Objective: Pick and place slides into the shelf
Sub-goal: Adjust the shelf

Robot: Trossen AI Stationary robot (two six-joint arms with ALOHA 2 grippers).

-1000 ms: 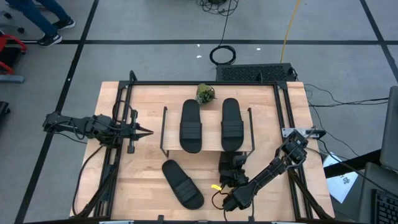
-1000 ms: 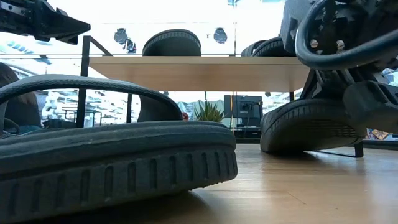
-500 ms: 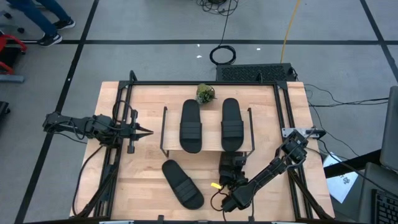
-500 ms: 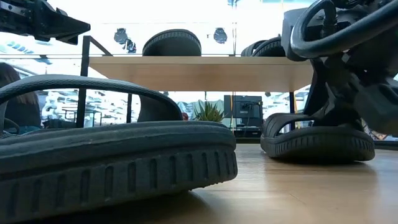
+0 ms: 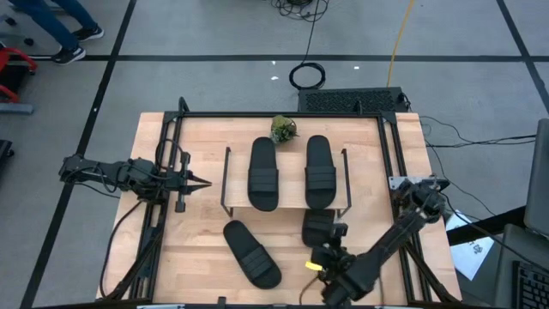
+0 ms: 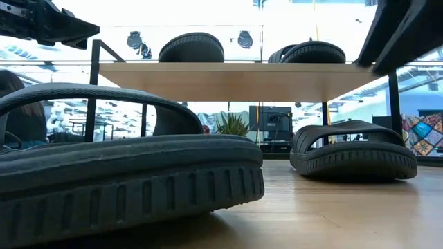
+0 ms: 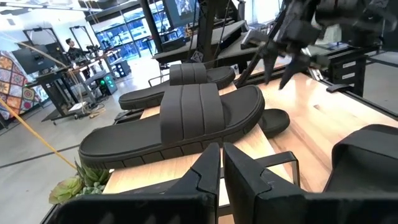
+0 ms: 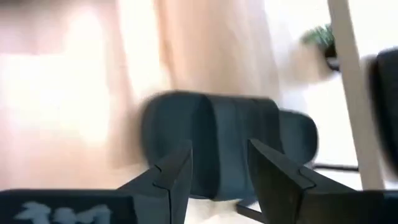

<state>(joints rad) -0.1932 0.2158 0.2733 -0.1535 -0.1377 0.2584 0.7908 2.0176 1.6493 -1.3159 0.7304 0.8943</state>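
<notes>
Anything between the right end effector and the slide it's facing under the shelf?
Nothing: the right wrist view shows the open right end effector just short of that slide, bare tabletop on one side of it and the shelf's leg and board edge on the other.

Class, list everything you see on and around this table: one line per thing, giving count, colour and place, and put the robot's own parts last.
slides: four, black; two on the shelf's top board, one under the shelf's right end on the table, one loose on the table in front of the shelf.
shelf: one, light wood with thin black legs, mid-table.
small plant: one, green, behind the shelf.
table: one, light wood, black frame.
cable coil: one, black, on the floor beyond the table.
person's legs: one pair, blue trousers, floor at far left.
left gripper: one, dark, shut, left of the shelf, holding nothing.
right gripper: one, dark, open, just in front of the slide under the shelf.
</notes>
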